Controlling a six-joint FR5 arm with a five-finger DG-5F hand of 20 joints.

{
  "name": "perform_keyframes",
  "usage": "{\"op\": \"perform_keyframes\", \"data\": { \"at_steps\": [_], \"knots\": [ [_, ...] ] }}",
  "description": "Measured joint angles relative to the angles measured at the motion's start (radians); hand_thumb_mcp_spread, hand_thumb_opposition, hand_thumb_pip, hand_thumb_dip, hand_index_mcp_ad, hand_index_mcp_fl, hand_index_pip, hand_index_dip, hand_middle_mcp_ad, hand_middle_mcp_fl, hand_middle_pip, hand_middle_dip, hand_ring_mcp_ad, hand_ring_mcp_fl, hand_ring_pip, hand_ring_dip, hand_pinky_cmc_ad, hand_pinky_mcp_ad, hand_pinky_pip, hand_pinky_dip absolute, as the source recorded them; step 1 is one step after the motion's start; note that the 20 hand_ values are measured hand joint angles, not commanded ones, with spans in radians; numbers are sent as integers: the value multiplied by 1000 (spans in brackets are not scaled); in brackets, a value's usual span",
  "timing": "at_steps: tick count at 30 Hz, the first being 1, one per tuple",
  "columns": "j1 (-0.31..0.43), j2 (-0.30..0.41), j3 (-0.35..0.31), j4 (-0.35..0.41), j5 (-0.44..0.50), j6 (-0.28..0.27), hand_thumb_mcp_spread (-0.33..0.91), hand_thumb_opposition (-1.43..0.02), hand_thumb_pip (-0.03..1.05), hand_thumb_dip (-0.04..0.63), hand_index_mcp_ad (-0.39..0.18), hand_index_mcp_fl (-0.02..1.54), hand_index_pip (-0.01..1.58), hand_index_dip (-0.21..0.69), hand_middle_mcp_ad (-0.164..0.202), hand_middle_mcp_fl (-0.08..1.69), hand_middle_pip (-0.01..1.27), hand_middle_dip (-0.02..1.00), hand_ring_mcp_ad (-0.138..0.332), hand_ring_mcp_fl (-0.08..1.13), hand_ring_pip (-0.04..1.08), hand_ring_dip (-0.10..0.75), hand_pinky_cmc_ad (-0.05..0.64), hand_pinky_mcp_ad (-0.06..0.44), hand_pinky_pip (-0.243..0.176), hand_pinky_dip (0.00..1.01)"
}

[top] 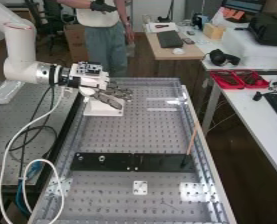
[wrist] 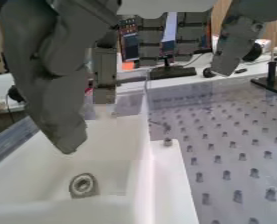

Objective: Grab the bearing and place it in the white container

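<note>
The bearing [wrist: 83, 185] lies inside the white container [top: 95, 109], upper left in the high view, with the open hand [wrist: 62, 100] over it, fingers loosely extended and holding nothing. It should handle as stiff, dense and slightly slick (smooth metal, by its look), best pinched across its outer rim, though the container's walls would crowd the fingers. Lower down that frame, a black plate [top: 163, 162] crosses the table [top: 115, 137], beside a slanting stick [top: 192, 137].

Bright, diffuse light, glare on metal bench [top: 138, 137]
</note>
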Motion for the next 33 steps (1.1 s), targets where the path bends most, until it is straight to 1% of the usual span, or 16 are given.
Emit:
{"op": "perform_keyframes", "data": {
  "at_steps": [1,3,4,5,7,9,11,13,14,16,17,18,22,25,29,33],
  "knots": [
    [-3,7,2,-7,6,1,337,-834,574,236,-178,-17,634,65,52,2,131,157,145,0,89,63,380,312,-79,241],
    [-9,20,6,-17,16,1,316,-822,613,236,-169,-3,644,56,54,2,131,157,145,-2,87,63,384,311,-80,264],
    [-11,25,8,-20,20,0,321,-822,621,236,-166,-3,644,54,54,2,131,161,145,0,72,63,380,312,-89,260],
    [-15,39,12,-27,27,-5,307,-817,621,236,-164,-3,644,54,51,2,131,157,145,0,72,63,396,312,-91,278],
    [-27,75,24,-39,43,-20,290,-805,621,222,-164,-12,581,58,51,2,131,157,145,0,72,63,396,312,-93,283],
    [-39,108,39,-51,54,-38,290,-789,621,220,-155,37,531,58,54,2,131,157,141,0,72,63,396,312,-93,290],
    [-54,143,62,-65,64,-64,274,-787,602,215,-154,37,478,58,54,2,131,157,145,0,72,63,396,311,-108,291],
    [-77,177,110,-91,77,-94,257,-791,581,202,-141,40,403,58,51,2,131,161,145,0,72,63,398,312,-108,307],
    [-83,182,122,-98,80,-98,260,-778,581,188,-138,37,382,58,54,2,131,157,145,0,72,63,401,312,-108,314],
    [-106,198,173,-120,90,-112,241,-775,569,190,-138,37,328,58,54,2,131,157,141,0,72,63,400,312,-105,323],
    [-112,202,189,-126,94,-118,241,-775,565,183,-138,35,293,58,54,0,131,161,145,0,72,63,417,312,-110,326],
    [-121,206,212,-135,101,-128,241,-764,564,173,-138,37,269,58,54,0,131,157,145,0,72,63,417,312,-113,323],
    [-147,206,296,-169,136,-170,241,-761,564,169,-136,61,197,59,54,2,134,157,145,0,75,63,417,312,-119,321],
    [-163,189,343,-190,156,-176,241,-761,518,166,-126,58,164,63,54,2,131,157,147,-2,82,63,417,314,-119,319],
    [-181,157,383,-212,162,-177,239,-759,518,157,-120,63,150,79,54,2,131,157,148,-2,82,63,421,314,-119,326],
    [-218,117,427,-234,126,-177,241,-759,522,157,-120,65,138,75,54,2,131,157,148,-2,82,65,431,314,-119,326]
  ]
}}
